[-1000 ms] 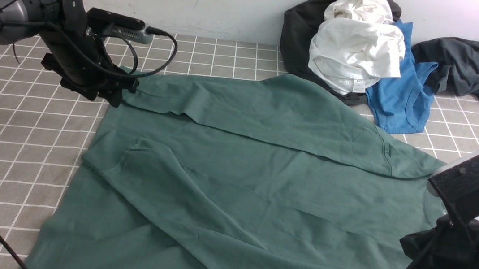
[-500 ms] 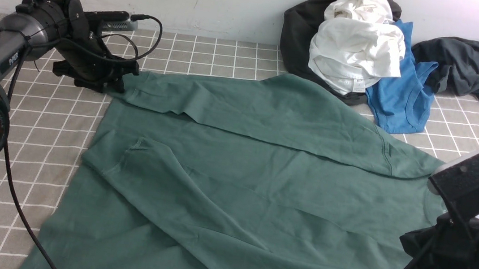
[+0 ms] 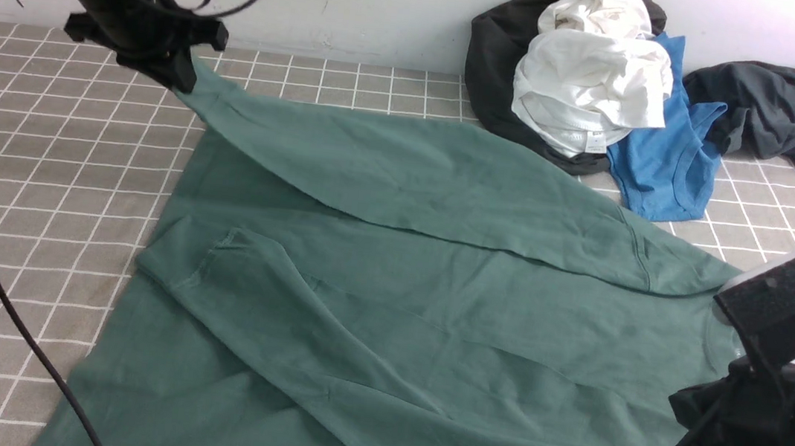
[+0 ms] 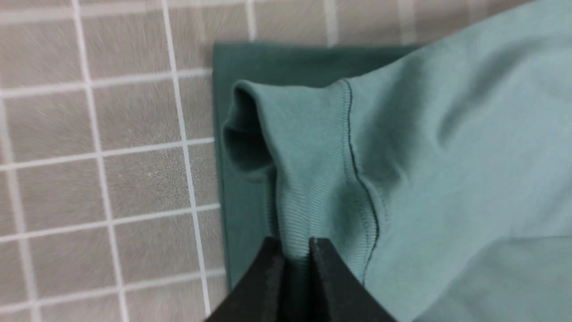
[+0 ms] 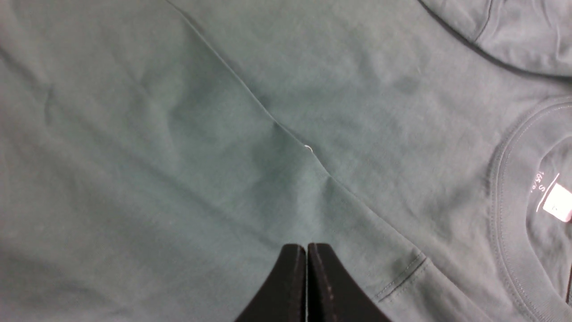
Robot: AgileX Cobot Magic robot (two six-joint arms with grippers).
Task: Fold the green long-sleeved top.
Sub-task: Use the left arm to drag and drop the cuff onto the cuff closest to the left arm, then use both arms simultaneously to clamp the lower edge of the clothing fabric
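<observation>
Left wrist view — left tool (image 4: 296, 245) pinching green long-sleeved top (image 4: 447, 156) at cuff.

The green long-sleeved top (image 3: 388, 304) lies spread across the grey checked table (image 3: 38, 160) — dull forest green, lightly creased. One sleeve lies folded diagonally over the body; the other stretches taut along the far edge, its ribbed cuff (image 4: 313, 188) pinched in the left gripper (image 4: 295, 245) above the table. The ribbed neck and white tag (image 5: 556, 203) lie toward the robot's right.
</observation>
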